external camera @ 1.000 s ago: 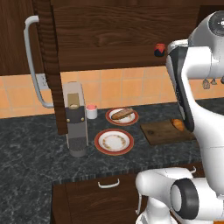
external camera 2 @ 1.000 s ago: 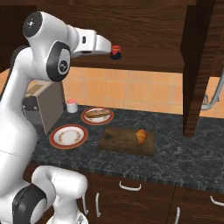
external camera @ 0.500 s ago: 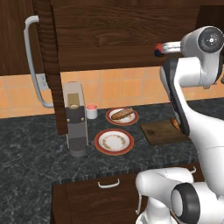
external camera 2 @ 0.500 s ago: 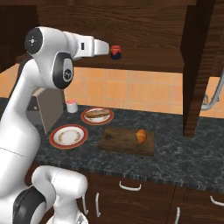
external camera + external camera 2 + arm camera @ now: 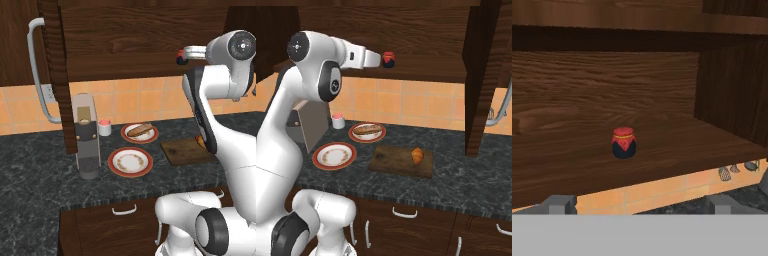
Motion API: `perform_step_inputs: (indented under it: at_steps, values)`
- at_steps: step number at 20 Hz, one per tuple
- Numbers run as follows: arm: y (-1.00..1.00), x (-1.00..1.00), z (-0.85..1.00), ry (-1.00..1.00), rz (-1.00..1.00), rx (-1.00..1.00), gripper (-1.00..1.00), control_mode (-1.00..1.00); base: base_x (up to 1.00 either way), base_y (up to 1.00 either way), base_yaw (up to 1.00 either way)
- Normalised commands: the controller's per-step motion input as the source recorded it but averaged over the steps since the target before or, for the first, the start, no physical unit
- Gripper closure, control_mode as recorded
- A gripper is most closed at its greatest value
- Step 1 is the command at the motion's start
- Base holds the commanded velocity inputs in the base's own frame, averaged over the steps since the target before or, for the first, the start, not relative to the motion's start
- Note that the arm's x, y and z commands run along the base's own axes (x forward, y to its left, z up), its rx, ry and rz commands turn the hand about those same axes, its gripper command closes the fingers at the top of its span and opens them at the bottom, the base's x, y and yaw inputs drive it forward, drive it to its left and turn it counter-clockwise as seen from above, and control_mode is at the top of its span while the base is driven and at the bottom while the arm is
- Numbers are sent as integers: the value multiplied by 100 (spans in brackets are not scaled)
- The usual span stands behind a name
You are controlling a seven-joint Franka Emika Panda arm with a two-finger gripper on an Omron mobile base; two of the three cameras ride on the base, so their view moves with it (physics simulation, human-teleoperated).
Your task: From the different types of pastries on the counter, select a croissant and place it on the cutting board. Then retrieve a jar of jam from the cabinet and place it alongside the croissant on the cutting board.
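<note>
The jar of jam [image 5: 623,142], dark and squat with a red lid, stands upright on the inner shelf of the open cabinet [image 5: 572,170]. My gripper [image 5: 639,204] is open and level with the shelf, and the jar is ahead of its fingertips [image 5: 559,202], apart from them. In the base views the gripper [image 5: 383,59] is raised beside the jar [image 5: 388,59], which also shows on the left side [image 5: 181,54]. The croissant [image 5: 417,154] lies on the right part of the cutting board [image 5: 393,161]. The arm half hides the croissant [image 5: 200,141] on the board [image 5: 180,151].
A long brown pastry [image 5: 367,130] lies on a red-rimmed plate [image 5: 140,137]; an empty plate [image 5: 334,155] sits in front of it. A white cup [image 5: 104,127] and a grey coffee machine [image 5: 86,135] stand to the left. The cabinet doors [image 5: 55,75] [image 5: 481,75] hang open.
The arm's upper links have swung round while the hand stays pointed at the jar. Jar, croissant and plates have not moved.
</note>
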Motion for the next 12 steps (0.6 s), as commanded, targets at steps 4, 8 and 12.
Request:
perform_step_inputs:
  at_steps: [4, 8, 12]
  values:
    - [0, 12, 3, 8, 2, 14, -100, -100, 0, 0, 0]
    - [0, 16, 0, 13, 4, 8, -100, -100, 0, 0, 0]
    - [0, 3, -4, 2, 0, 0, -100, -100, 0, 0, 0]
